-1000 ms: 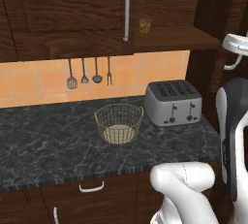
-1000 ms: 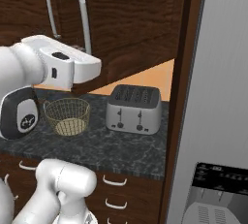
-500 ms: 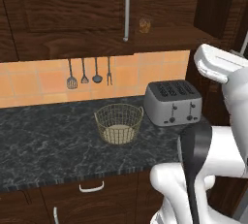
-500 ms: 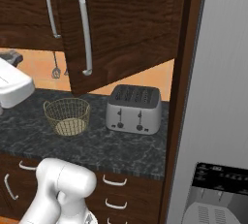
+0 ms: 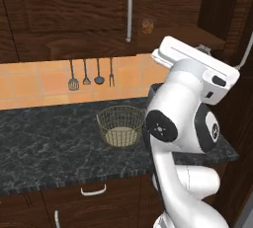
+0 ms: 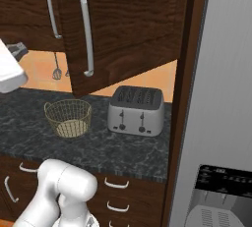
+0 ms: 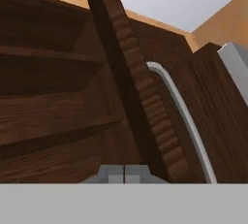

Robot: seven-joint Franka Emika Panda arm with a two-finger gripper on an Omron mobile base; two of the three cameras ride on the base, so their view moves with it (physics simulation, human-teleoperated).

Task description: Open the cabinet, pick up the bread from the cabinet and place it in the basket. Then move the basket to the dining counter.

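The tool (image 7: 124, 173) is clenched empty, just beside the open cabinet (image 6: 123, 29) door edge. The bread (image 5: 147, 25) sits on the cabinet shelf; the basket (image 5: 121, 125) stands on the bench (image 5: 44, 148).

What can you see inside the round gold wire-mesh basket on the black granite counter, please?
Only the round gold wire-mesh basket's own beige flat bottom shows through the mesh; no bread lies in it. Nothing there is covered.
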